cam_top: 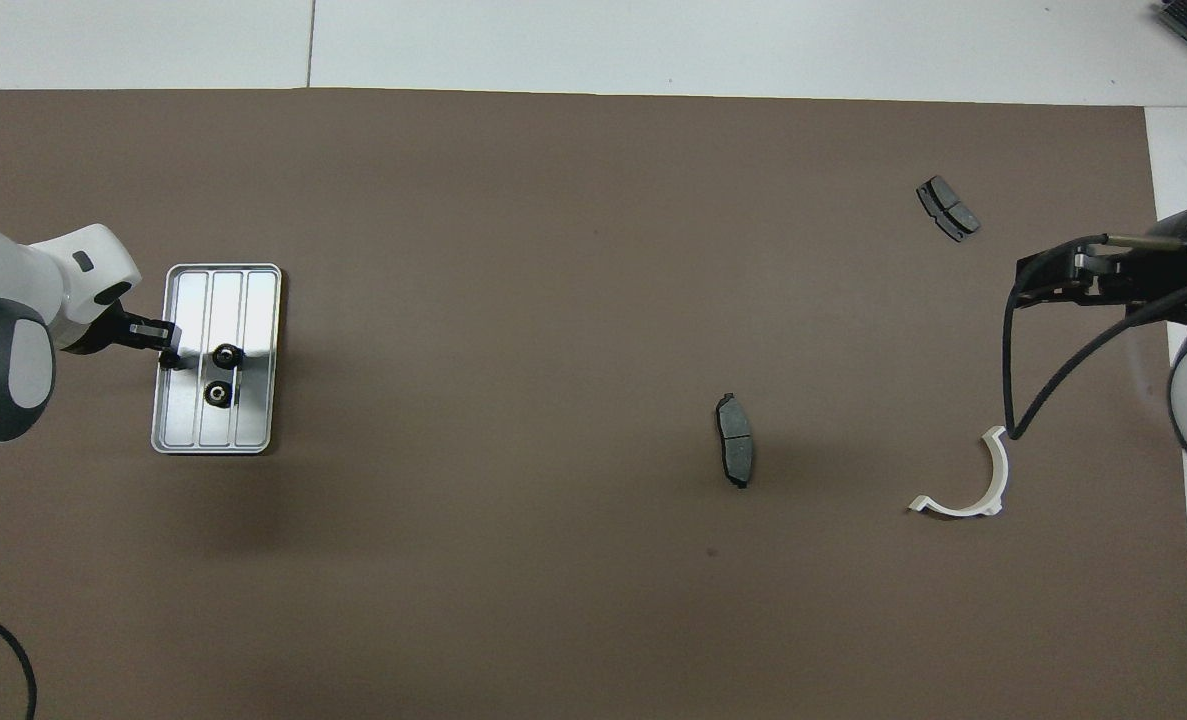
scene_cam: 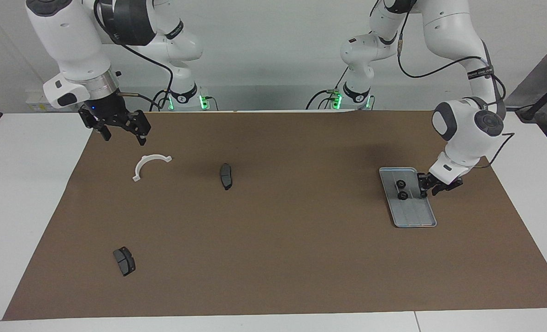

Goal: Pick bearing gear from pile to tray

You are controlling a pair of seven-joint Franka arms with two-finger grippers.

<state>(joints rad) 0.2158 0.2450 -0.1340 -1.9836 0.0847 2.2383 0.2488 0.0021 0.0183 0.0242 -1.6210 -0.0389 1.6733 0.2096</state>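
Left gripper (scene_cam: 426,186) low at rim of ribbed silver-grey metal tray (scene_cam: 415,216), grip state unclear; two small black bearing gears (scene_cam: 401,189) inside, apparently delivered. Right gripper (scene_cam: 119,128) unclenched, waiting over surface near white half-ring bracket (scene_cam: 148,165).

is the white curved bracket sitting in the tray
No, the white curved bracket lies on the brown mat under the right gripper; the tray holds two black rings.

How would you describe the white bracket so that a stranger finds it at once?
Look on the brown mat, at the right arm's end, under the right end effector. There lies the bracket, the only white, half-ring part; the two brake pads are dark grey.
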